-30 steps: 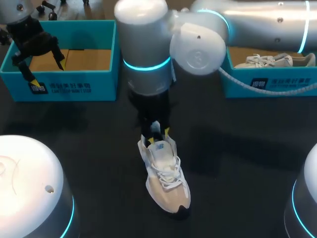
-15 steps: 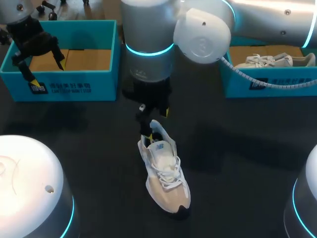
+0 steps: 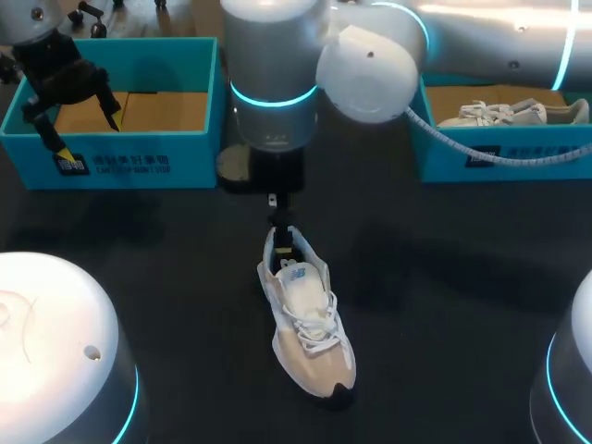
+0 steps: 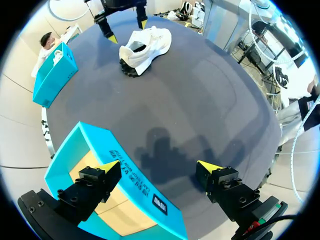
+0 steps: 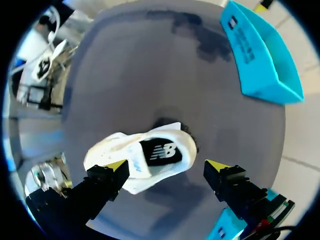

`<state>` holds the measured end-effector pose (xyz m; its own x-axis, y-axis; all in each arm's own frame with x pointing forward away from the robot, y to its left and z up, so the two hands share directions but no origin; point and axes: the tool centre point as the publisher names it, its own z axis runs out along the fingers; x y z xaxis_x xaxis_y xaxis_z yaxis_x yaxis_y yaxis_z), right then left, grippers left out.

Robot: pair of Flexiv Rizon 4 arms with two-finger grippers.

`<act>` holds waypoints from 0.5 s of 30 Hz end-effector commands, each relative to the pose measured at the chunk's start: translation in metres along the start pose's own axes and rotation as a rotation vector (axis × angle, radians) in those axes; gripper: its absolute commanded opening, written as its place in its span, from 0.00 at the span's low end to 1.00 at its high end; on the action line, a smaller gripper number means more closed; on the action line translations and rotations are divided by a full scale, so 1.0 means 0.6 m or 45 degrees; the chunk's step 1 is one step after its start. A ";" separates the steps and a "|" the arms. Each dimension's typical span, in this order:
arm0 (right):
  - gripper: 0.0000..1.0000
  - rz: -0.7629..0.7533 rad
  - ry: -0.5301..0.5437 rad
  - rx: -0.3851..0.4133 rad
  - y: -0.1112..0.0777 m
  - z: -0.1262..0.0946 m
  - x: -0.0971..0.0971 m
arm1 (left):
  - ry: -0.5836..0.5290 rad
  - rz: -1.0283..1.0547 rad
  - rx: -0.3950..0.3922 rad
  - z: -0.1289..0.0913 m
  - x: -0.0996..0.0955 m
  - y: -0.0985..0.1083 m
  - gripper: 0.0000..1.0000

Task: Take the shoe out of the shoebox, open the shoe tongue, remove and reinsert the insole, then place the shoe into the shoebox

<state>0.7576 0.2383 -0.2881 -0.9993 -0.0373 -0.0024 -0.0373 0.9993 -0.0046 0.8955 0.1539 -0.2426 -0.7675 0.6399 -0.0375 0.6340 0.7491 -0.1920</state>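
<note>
On matte dark table, rounded white laced shoe under wide-apart right claw; left claw likewise apart.

The white shoe sits on the dark desk, the right tool just above its heel; the left tool hangs over the left shoebox.

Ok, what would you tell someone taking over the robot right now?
Left gripper: open, over the empty box.
Right gripper: open, above the heel of the shoe, gripping nothing.
The shoe stands upright on the table, insole inside.
Done: shoe is out of the box.
Left: can't tell if the tongue and insole steps are finished; the shoe must go back in the box.
</note>
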 end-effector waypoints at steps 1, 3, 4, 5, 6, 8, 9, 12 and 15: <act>1.00 -0.139 -0.028 0.039 0.015 0.011 -0.009 | 0.002 0.001 -0.002 -0.001 0.000 0.000 1.00; 1.00 -0.164 -0.029 0.056 0.017 0.016 -0.013 | 0.002 0.001 -0.002 -0.001 0.000 0.000 1.00; 1.00 -0.170 -0.027 0.058 0.017 0.018 -0.015 | 0.002 0.001 -0.002 -0.001 0.000 0.000 1.00; 1.00 -0.178 -0.023 0.064 0.018 0.020 -0.017 | 0.002 0.001 -0.002 -0.001 0.000 0.000 1.00; 1.00 -0.187 -0.021 0.071 0.019 0.024 -0.020 | 0.002 0.001 -0.002 -0.001 0.000 0.000 1.00; 1.00 -0.198 -0.016 0.064 0.021 0.031 -0.024 | 0.002 0.001 -0.002 -0.001 0.000 0.000 1.00; 1.00 -0.208 -0.016 0.062 0.022 0.036 -0.027 | 0.002 0.001 -0.002 -0.001 0.000 0.000 1.00; 1.00 -0.217 -0.003 0.054 0.025 0.048 -0.037 | 0.002 0.001 -0.002 -0.001 0.000 0.000 1.00; 1.00 -0.227 0.008 0.066 0.025 0.062 -0.046 | 0.002 0.001 -0.002 -0.001 0.000 0.000 1.00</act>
<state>0.7783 0.2499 -0.3157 -0.9775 -0.2111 -0.0033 -0.2107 0.9761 -0.0528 0.8955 0.1539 -0.2425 -0.7675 0.6399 -0.0374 0.6340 0.7491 -0.1920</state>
